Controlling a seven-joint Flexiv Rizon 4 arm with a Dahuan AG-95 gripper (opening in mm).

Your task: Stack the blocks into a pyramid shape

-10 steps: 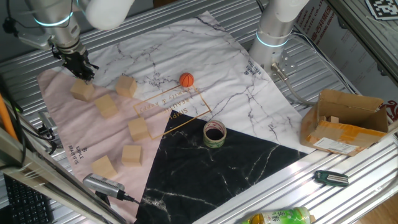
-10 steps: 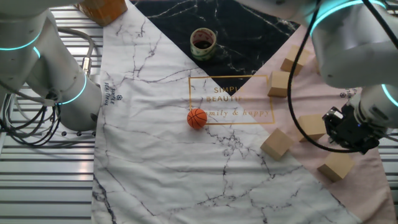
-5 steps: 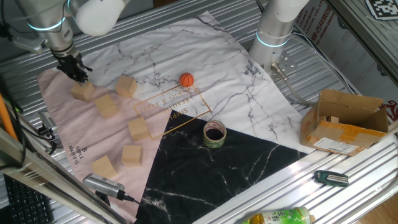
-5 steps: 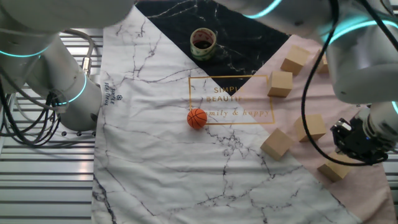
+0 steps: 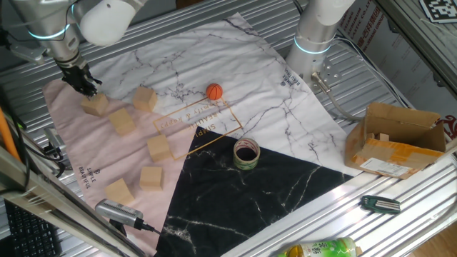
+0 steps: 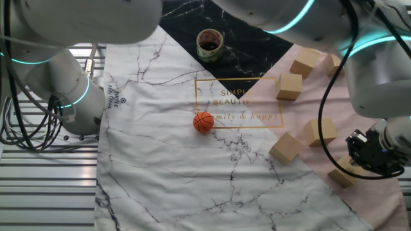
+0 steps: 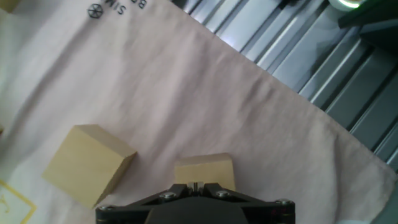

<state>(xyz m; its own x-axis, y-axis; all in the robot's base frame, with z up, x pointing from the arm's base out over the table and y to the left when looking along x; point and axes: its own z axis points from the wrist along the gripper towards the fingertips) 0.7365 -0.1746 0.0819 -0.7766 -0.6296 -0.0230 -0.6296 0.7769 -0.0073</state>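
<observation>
Six light-tan wooden blocks lie apart on the pink part of the cloth: one at the far left [image 5: 94,105], then others [image 5: 145,98], [image 5: 122,121], [image 5: 158,148], [image 5: 151,177], [image 5: 119,191]. None is stacked. My gripper [image 5: 86,86] hangs just above and behind the far-left block, jaws shut with nothing between them. In the other fixed view my gripper [image 6: 372,158] partly covers that block [image 6: 342,174]. In the hand view the closed gripper [image 7: 196,185] sits right over this block [image 7: 205,170], with a second block [image 7: 87,163] to the left.
An orange ball [image 5: 214,91] and a tape roll [image 5: 246,153] lie on the cloth. A cardboard box [image 5: 396,139] stands at the right. A second arm's base [image 5: 314,43] is at the back. The cloth's edge and metal slats [image 7: 348,74] lie close by.
My gripper has drifted left toward the cloth's edge, still shut and empty. No block has moved.
</observation>
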